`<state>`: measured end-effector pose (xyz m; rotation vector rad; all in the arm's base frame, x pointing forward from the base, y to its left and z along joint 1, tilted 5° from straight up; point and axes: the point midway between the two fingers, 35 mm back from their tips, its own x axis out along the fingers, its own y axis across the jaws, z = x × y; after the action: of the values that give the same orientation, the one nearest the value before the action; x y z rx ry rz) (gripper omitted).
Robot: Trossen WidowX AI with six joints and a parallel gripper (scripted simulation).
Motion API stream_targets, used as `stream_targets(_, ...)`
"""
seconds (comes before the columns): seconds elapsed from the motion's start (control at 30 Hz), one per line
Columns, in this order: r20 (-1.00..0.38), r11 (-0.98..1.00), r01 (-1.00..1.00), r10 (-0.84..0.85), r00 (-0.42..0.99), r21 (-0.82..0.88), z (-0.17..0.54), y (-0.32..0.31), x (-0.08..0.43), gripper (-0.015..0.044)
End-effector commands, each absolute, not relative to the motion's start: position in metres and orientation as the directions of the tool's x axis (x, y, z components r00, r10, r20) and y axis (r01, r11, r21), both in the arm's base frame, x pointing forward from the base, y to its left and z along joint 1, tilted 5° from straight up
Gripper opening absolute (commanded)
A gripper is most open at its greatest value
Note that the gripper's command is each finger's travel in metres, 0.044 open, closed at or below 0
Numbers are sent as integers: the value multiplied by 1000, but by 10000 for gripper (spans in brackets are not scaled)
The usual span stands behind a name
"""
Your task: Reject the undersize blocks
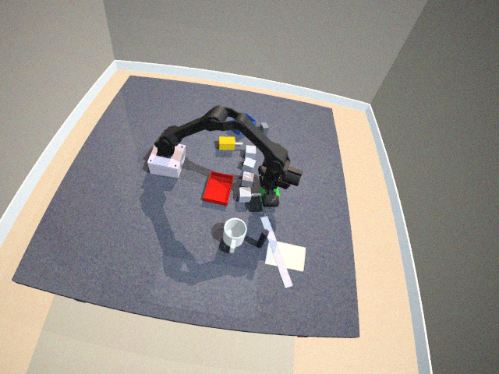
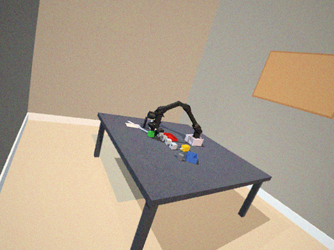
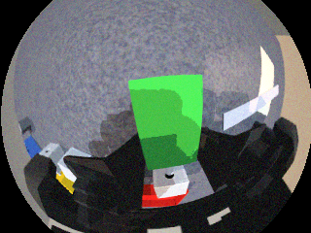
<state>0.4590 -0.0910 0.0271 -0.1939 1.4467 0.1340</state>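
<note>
Gauging station, top view: pincer (image 1: 269,188) (image 2: 155,131) (image 3: 170,141) pinching green gauge (image 1: 275,192) (image 2: 150,134) (image 3: 167,112).
Left of the pincer lies the red tray (image 1: 217,191) (image 2: 170,136) (image 3: 155,200), no block visible inside; then the yellow gauge (image 1: 226,142) (image 2: 185,147) (image 3: 65,183), up and left of the pincer; then the mug (image 1: 235,231), down and left. Just left of the pincer stands the end block (image 1: 244,195) (image 2: 160,134) (image 3: 170,183), gauge pin directed at it; pin entry cannot be determined. Three blocks (image 1: 247,178) (image 2: 167,141) (image 3: 50,149) continue the row upward. Below the pincer, the strip (image 1: 281,266) (image 2: 141,128) (image 3: 240,113) crosses the paper (image 1: 295,257) (image 2: 132,125) (image 3: 266,65).
</note>
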Motion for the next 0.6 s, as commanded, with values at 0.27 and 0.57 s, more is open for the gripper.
stream_targets(0.27,-991,976,-211,-24,131,-52,30,-90,456,0)
stream_targets(0.57,-991,976,-211,-24,131,-52,30,-90,454,0)
